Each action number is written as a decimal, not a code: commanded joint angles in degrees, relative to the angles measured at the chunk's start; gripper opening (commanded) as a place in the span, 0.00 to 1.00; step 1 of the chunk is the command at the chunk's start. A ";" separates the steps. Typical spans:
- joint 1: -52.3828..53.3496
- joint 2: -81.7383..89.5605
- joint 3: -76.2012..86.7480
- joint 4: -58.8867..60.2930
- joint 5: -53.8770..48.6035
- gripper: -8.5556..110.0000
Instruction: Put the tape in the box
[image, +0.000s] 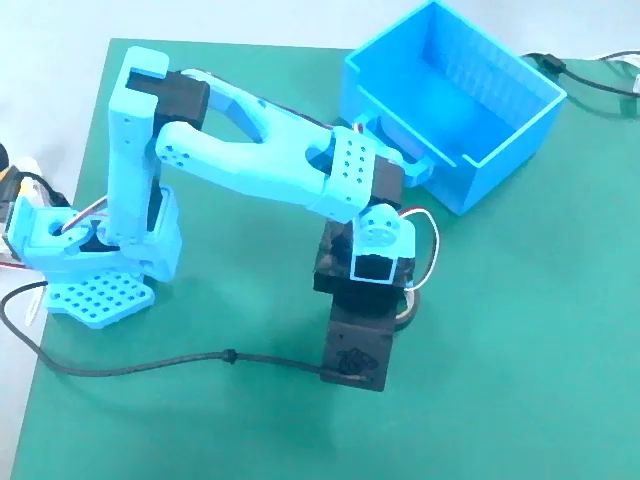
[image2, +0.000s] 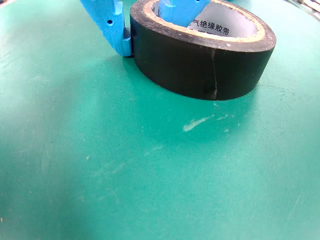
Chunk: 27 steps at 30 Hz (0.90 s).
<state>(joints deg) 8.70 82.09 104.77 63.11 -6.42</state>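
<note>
The black tape roll (image2: 200, 70) with a pale inner core lies flat on the green mat in the wrist view. My gripper (image2: 145, 27) straddles its near-left wall. One blue finger (image2: 114, 25) presses the outside and the other finger (image2: 180, 11) sits inside the core, so the jaws are closed on the wall. In the fixed view only an edge of the tape (image: 409, 313) peeks out under the wrist. The bright blue box (image: 510, 160) stands open and empty at the upper right, a short way beyond the wrist.
The light-blue arm's base (image: 95, 270) stands at the left of the green mat (image: 520, 380). A black cable (image: 150, 363) runs across the mat to the wrist camera block (image: 360, 345). More cables (image: 590, 78) lie behind the box.
</note>
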 joint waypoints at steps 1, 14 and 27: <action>1.41 2.99 0.53 1.05 -1.32 0.07; 3.16 20.83 -3.08 5.89 -2.46 0.07; -0.44 21.71 -23.73 15.29 -2.20 0.07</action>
<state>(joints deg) 8.96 100.28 87.71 77.43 -7.29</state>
